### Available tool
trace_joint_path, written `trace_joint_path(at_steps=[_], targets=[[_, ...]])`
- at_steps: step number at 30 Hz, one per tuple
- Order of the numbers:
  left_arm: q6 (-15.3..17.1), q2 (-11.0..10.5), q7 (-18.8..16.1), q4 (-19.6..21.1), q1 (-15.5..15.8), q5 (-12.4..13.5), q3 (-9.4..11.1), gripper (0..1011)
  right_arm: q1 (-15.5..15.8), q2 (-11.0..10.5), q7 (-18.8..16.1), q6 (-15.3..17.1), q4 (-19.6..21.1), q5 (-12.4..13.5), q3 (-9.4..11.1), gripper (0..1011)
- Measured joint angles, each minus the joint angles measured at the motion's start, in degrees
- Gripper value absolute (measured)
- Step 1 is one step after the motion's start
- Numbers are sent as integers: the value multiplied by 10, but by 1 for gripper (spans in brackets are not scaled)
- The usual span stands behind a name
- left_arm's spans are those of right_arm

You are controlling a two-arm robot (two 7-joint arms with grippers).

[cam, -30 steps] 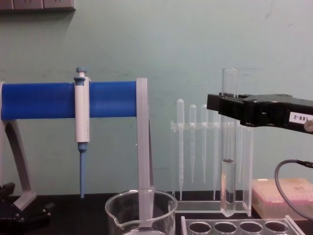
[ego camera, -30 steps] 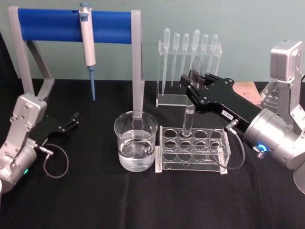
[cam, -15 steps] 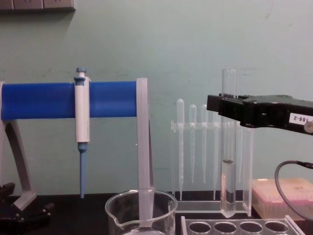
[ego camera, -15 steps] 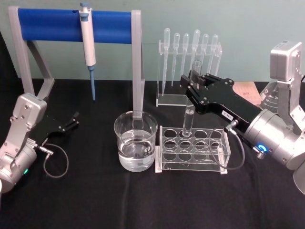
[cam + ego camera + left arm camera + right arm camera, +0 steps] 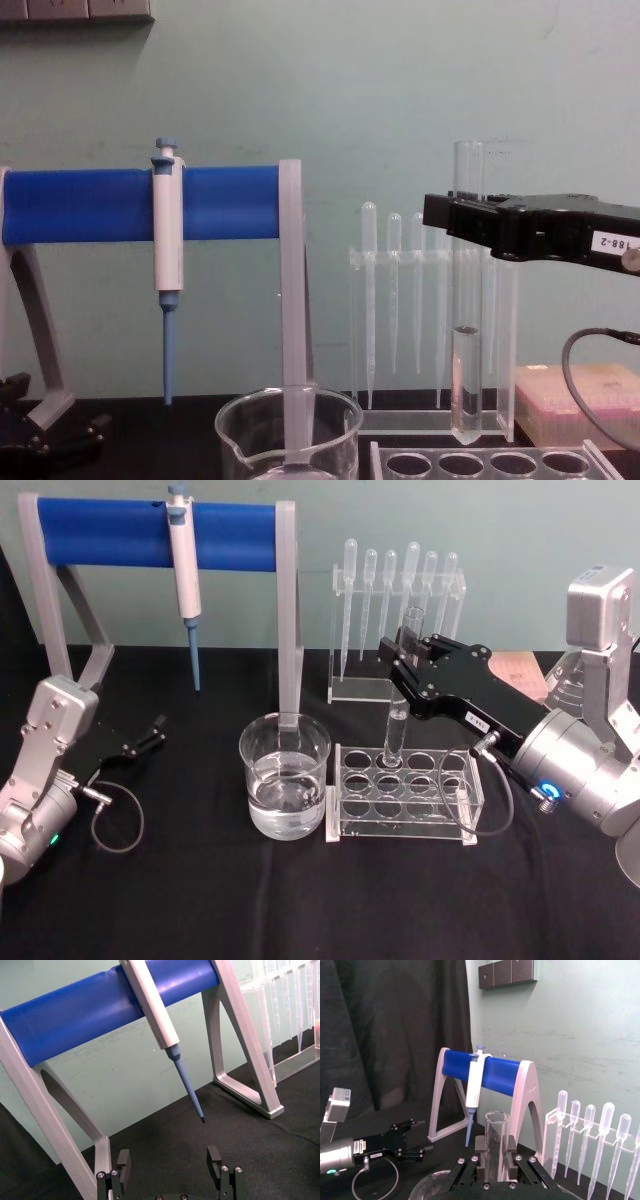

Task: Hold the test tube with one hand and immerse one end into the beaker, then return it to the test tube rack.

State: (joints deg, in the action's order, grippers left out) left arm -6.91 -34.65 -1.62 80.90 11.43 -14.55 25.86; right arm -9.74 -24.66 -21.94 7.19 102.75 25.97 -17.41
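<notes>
The right claw (image 5: 404, 658) reaches in from the right over the test tube rack (image 5: 400, 828) and is clamped on the test tube (image 5: 397, 730), gripping it high up, with the open rim standing above the black jaws. From the head view the tube leans slightly, and its lower end meets a back-row hole of the rack, just right of the beaker (image 5: 285, 780), which stands on the black surface (image 5: 200, 900) with clear liquid in it. The chest view sees the side of the same grip: the tube (image 5: 466, 380) hangs upright below the claw (image 5: 465, 215), holds liquid in its lower part, and its round bottom sits about level with the top of the rack (image 5: 480, 465); whether it has entered the hole I cannot tell. The beaker (image 5: 290, 435) shows its spout at the rim there. The right wrist view looks along the jaws, pressed against both sides of the tube (image 5: 496, 1150), with the left claw (image 5: 420, 1149) far off. That left claw (image 5: 155, 730) rests low over the surface at the left, well apart from the glassware; the left wrist view shows it (image 5: 168, 1160) with fingers (image 5: 122, 1160) apart and nothing between them, facing the blue stand (image 5: 100, 1005) and its hanging pipette (image 5: 160, 1020).
</notes>
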Motion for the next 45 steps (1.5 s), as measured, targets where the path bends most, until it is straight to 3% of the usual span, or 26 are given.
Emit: trace_joint_path(at_steps=[45], targets=[[0, 0, 0, 0, 0, 0, 0, 1000, 0, 0, 0, 0, 0, 0, 0, 230]])
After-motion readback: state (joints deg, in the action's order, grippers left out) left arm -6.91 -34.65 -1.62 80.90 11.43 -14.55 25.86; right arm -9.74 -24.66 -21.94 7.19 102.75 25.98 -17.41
